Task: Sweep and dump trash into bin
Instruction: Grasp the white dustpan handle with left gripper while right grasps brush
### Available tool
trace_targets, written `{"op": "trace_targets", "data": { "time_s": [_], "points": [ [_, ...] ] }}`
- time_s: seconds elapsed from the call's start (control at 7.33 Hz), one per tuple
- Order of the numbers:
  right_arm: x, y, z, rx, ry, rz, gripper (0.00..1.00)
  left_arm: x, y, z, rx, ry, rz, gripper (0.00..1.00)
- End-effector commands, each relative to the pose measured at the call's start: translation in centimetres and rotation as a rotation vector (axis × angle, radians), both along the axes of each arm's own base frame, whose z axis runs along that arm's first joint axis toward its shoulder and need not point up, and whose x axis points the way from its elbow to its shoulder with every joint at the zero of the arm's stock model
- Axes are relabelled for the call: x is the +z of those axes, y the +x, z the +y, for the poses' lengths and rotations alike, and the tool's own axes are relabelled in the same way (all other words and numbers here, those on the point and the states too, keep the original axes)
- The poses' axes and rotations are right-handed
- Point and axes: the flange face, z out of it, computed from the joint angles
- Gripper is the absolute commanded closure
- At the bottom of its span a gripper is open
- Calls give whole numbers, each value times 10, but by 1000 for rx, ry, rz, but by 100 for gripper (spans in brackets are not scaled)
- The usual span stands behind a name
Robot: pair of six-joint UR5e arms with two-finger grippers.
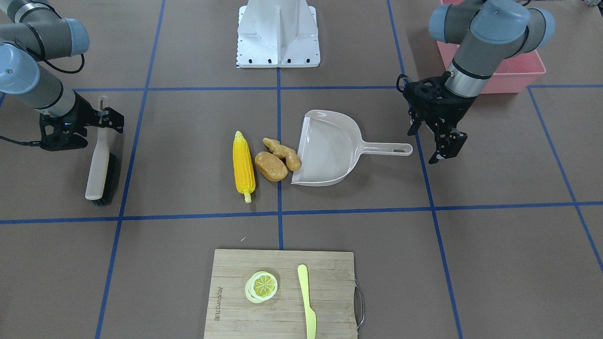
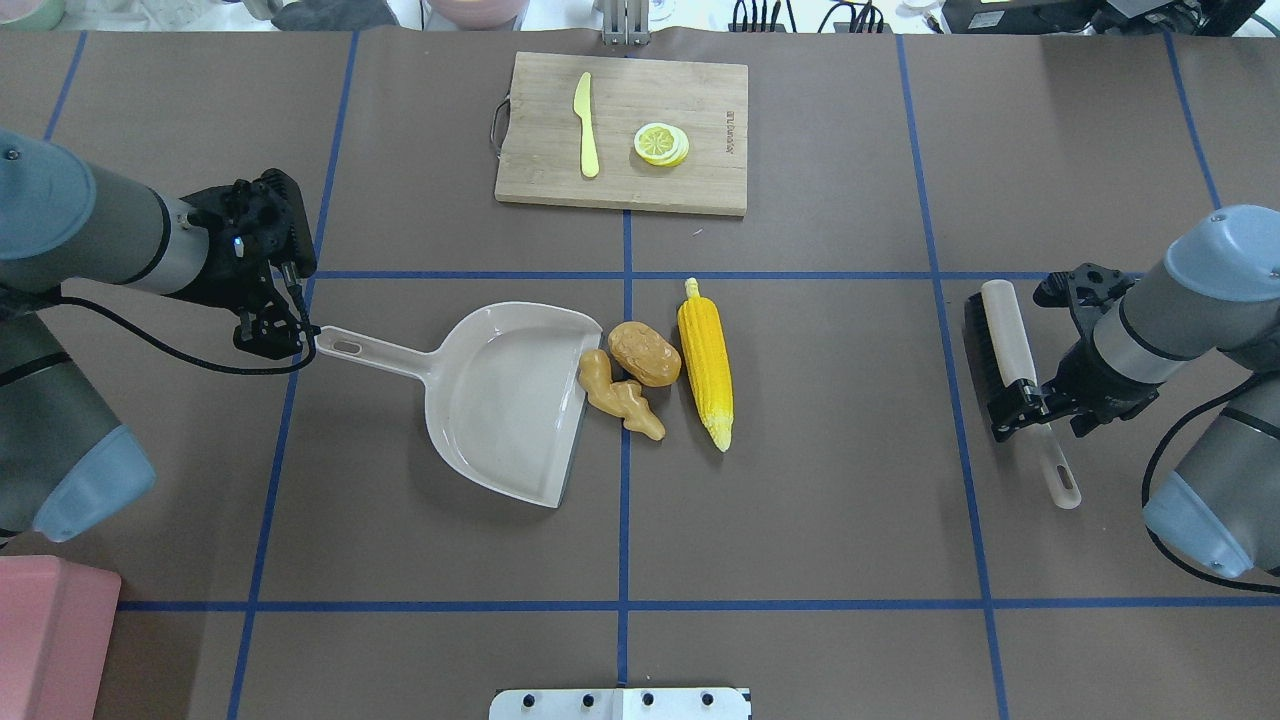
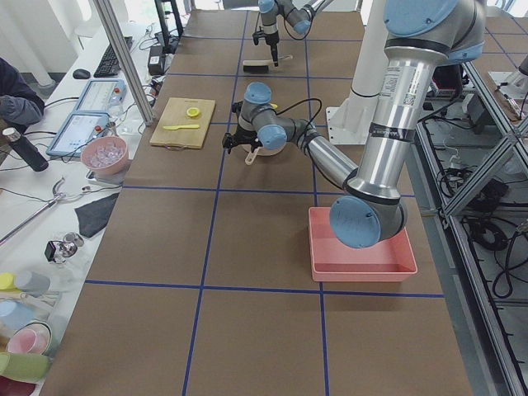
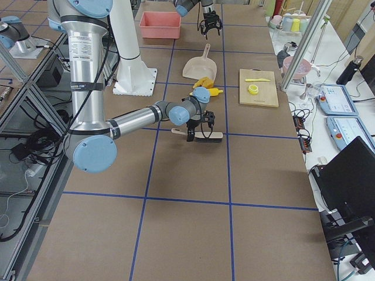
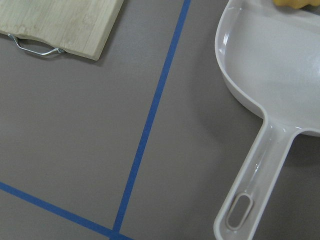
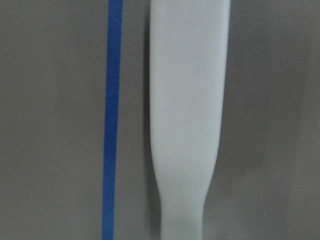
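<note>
The corn cob (image 2: 705, 360), potato (image 2: 645, 352) and ginger root (image 2: 618, 395) lie together at the open mouth of the beige dustpan (image 2: 505, 400). My left gripper (image 2: 272, 322) is open and empty, just off the end of the dustpan handle (image 5: 260, 175). My right gripper (image 2: 1035, 405) is open, its jaws astride the handle of the brush (image 2: 1005, 340), which lies on the table at the right. The pink bin (image 2: 50, 640) stands at the near left corner, behind my left arm (image 1: 485, 47).
A wooden cutting board (image 2: 620, 130) with a lemon slice (image 2: 661, 144) and a yellow knife (image 2: 586, 125) lies at the far middle. The robot base (image 1: 278, 37) is at the near middle. Blue tape lines cross the brown table.
</note>
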Motion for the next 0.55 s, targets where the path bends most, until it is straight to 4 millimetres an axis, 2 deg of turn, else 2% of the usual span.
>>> {"op": "trace_targets", "data": {
  "time_s": [0.0,0.27,0.41],
  "points": [
    [0,-10,11,-19,-36,14,0,-1,25,19,95,86,16,1],
    [-7,2,16,-14,-35,-3,39,12,45,30,200,102,105,1],
    [-8,14,12,-1,-43,-18,39,21,49,28,235,106,146,1]
  ]
}}
